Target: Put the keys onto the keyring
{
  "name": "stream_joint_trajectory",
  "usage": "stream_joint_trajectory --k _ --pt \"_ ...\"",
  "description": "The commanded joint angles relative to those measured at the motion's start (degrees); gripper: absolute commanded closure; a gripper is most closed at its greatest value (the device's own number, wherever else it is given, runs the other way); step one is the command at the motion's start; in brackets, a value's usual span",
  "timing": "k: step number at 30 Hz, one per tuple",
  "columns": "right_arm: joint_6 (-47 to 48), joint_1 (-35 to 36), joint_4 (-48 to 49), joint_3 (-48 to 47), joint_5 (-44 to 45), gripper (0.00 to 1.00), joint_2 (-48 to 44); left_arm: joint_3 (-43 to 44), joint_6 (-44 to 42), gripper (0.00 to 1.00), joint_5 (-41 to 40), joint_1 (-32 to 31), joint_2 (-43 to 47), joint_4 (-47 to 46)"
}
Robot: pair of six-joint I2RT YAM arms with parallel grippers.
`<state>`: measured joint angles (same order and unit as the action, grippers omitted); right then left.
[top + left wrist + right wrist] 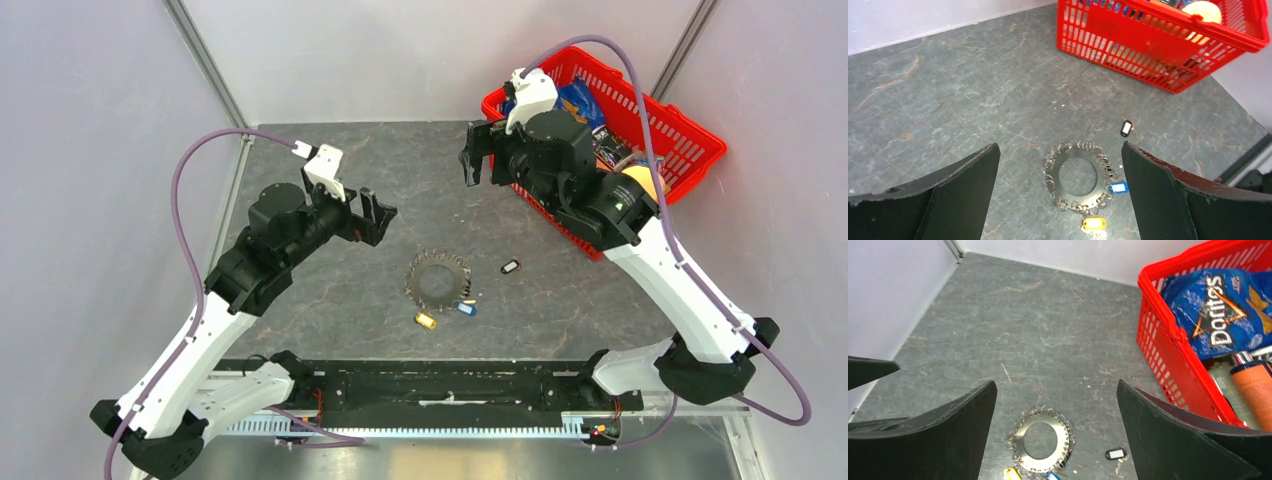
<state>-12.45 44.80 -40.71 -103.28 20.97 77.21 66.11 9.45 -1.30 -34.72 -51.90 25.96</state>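
Keyring (438, 279), flat on desk (330, 300): left pincer (377, 215) nearer, right pincer (478, 158) farther back; both wide apart, empty.

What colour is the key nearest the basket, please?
Black key, white label; clearest in left wrist view.

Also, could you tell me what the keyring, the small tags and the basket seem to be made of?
The keyring looks like bare metal: silvery, reflective, edged with small wire loops. The black tag, blue tag and yellow tag are probably plastic, going by their solid colours; too small to be sure. The basket looks like moulded plastic: uniform glossy red lattice.
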Motion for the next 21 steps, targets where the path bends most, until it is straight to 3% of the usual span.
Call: stream_joint_trajectory --k 1,4,8,21 --pt "-2.4 0.1 2.3 2.9 4.9 0.03 -2.2 -0.7 1.5 0.02 5.0 0.2 3.0 -0.6" --pt "-7.0 -0.3 4.0 6.8 7.2 0.03 -5.4 -3.3 1.5 0.02 4.3 0.2 4.7 -1.7" --pt "-4.1 -0.4 3.3 10.3 4.1 0.03 -7.7 -3.3 1.9 0.03 4.5 0.2 5.0 -2.5" --pt "-3.2 -0.3 -6.2 16.1 -3.7 0.03 -12.3 -0.5 4.7 0.08 7.0 0.2 -5.2 2.5"
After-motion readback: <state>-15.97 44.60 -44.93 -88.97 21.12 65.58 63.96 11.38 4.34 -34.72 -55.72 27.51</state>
